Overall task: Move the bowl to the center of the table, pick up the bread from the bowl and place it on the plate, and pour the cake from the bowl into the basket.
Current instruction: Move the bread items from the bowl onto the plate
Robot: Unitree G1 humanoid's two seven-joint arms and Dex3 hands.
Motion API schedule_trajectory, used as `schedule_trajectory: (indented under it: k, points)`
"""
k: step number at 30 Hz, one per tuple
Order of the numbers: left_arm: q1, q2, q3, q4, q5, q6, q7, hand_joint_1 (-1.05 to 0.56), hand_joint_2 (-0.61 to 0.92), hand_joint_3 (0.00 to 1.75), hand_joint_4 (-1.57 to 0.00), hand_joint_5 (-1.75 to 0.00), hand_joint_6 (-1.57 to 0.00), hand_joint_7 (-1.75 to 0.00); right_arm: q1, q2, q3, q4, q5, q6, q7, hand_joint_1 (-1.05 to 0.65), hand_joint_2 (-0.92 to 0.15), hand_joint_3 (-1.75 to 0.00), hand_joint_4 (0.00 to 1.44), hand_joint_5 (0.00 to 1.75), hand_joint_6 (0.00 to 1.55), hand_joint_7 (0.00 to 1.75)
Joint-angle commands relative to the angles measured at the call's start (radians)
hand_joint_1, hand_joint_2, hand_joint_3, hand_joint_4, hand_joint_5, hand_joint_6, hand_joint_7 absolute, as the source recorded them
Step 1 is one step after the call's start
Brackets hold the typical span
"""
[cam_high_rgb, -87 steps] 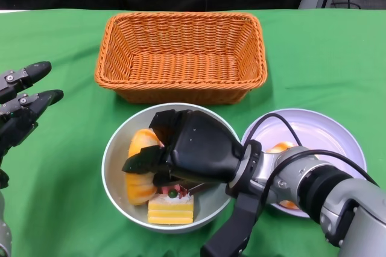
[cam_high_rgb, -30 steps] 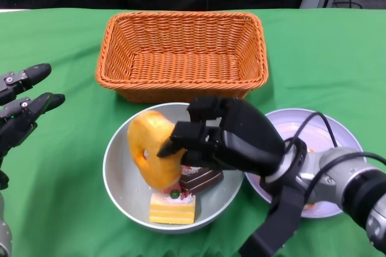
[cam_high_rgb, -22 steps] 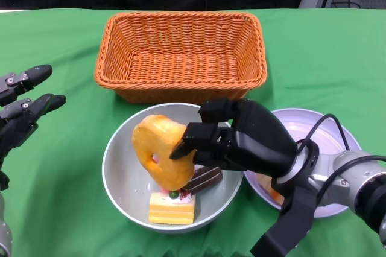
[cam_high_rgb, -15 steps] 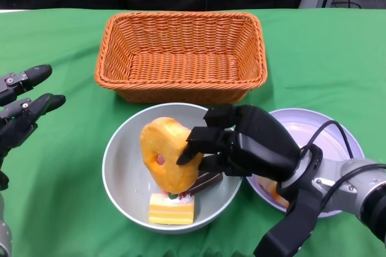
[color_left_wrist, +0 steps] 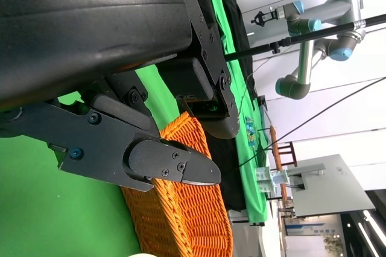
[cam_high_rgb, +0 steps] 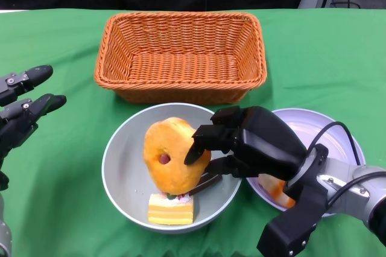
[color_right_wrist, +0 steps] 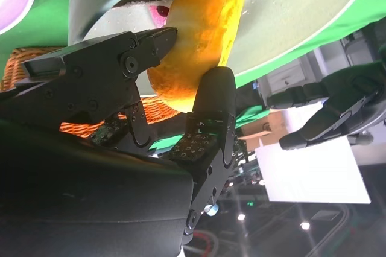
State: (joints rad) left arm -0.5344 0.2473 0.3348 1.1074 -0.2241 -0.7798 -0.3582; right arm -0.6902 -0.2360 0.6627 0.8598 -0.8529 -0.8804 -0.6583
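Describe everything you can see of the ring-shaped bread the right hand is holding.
The bread is a golden-orange ring with a small hole through its middle and a smooth, glossy surface. It stands on edge, its flat face toward the camera, above the grey bowl. The right hand pinches its rim between black fingers. Its lower edge sits just over the yellow cake; whether they touch is unclear.
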Motion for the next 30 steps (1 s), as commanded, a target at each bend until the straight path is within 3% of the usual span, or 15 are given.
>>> schedule_trajectory:
  k: [1, 2, 4, 6, 7, 10, 12, 14, 18, 23, 30]
  points:
    - [-0.013, 0.024, 0.004, 0.005, 0.001, -0.004, 0.002, -0.49, 0.92, 0.17, -1.10, -0.08, -1.01, 0.00, 0.024, -0.009, -0.013, -0.017, -0.004, 0.016, 0.011, -0.06, -0.84, 0.00, 0.79, 1.51, 0.88, 0.90]
    - [-0.013, 0.023, 0.005, 0.005, 0.000, -0.003, 0.001, -0.48, 0.92, 0.17, -1.10, -0.08, -1.01, 0.00, 0.028, -0.010, -0.014, -0.024, -0.009, 0.027, 0.014, -0.07, -0.83, 0.00, 0.79, 1.48, 0.88, 0.91]
    - [-0.013, 0.023, 0.005, 0.006, 0.001, -0.006, 0.001, -0.48, 0.92, 0.17, -1.10, -0.07, -1.01, 0.00, 0.035, -0.016, -0.013, -0.046, -0.019, 0.055, 0.029, -0.11, -0.82, 0.00, 0.85, 1.32, 0.93, 0.76]
    - [-0.011, 0.023, 0.004, 0.006, 0.002, -0.009, 0.002, -0.48, 0.92, 0.17, -1.10, -0.07, -1.01, 0.00, 0.048, -0.026, -0.014, -0.085, -0.024, 0.096, 0.066, -0.20, -0.81, 0.00, 0.93, 0.91, 1.03, 0.43]
    - [-0.011, 0.023, 0.005, 0.006, 0.002, -0.010, 0.002, -0.48, 0.92, 0.17, -1.10, -0.07, -1.01, 0.00, 0.056, -0.030, -0.016, -0.103, -0.025, 0.113, 0.078, -0.22, -0.81, 0.00, 0.95, 0.80, 1.07, 0.31]
    - [-0.009, 0.023, 0.003, 0.004, 0.005, -0.005, 0.008, -0.47, 0.92, 0.18, -1.10, -0.07, -1.01, 0.00, 0.090, -0.040, -0.028, -0.184, -0.028, 0.176, 0.116, -0.21, -0.84, -0.01, 0.88, 0.68, 1.07, 0.12]
    - [-0.009, 0.023, 0.002, 0.003, 0.007, -0.004, 0.012, -0.47, 0.92, 0.18, -1.11, -0.07, -1.01, 0.00, 0.114, -0.049, -0.037, -0.247, -0.030, 0.222, 0.154, -0.23, -0.84, -0.01, 0.84, 0.63, 1.06, 0.07]
    - [-0.009, 0.024, 0.001, 0.004, 0.008, -0.003, 0.014, -0.47, 0.92, 0.17, -1.11, -0.07, -1.02, -0.01, 0.134, -0.056, -0.044, -0.303, -0.031, 0.260, 0.191, -0.32, -0.84, 0.00, 0.78, 0.43, 0.99, 0.01]
    - [-0.012, 0.024, 0.003, 0.006, 0.003, -0.002, 0.003, -0.47, 0.92, 0.17, -1.11, -0.06, -1.02, 0.00, 0.176, -0.070, -0.063, -0.436, -0.039, 0.329, 0.277, -0.40, -0.80, 0.00, 0.70, 0.20, 0.87, 0.00]
    - [-0.015, 0.026, 0.004, 0.013, 0.001, -0.009, -0.005, -0.47, 0.92, 0.18, -1.11, -0.06, -1.02, 0.00, 0.208, -0.076, -0.071, -0.516, -0.057, 0.379, 0.321, -0.43, -0.79, 0.00, 0.67, 0.12, 0.81, 0.00]
    - [-0.011, 0.031, -0.005, 0.012, 0.023, -0.008, 0.023, -0.47, 0.92, 0.19, -1.11, -0.05, -1.03, -0.01, 0.234, -0.059, -0.085, -0.543, -0.085, 0.408, 0.265, -0.42, -0.77, 0.00, 0.70, 0.10, 0.84, 0.01]
